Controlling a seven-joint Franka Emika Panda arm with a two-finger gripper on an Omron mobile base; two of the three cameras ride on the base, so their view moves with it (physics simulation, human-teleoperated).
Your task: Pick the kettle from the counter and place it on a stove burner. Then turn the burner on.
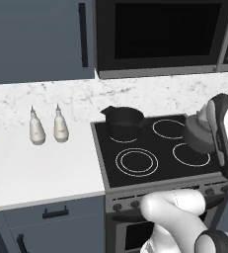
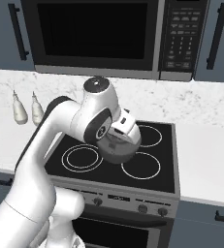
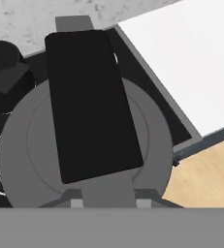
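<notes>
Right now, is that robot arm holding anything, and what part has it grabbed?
Yes: the gripper carries the kettle over the stove, apparently by its black handle on top; the fingers themselves are hidden.

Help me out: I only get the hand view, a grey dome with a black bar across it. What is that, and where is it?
Observer: That is the kettle, seen from above. The gripper holds its handle. The kettle looks lifted over the black cooktop, just left of the front right stove burner.
Operator: Is anything above the stove?
Observer: Yes, a microwave hangs over it.
Operator: And off to the left?
Observer: Two white bottles stand on the counter, left of the cooktop.
</notes>
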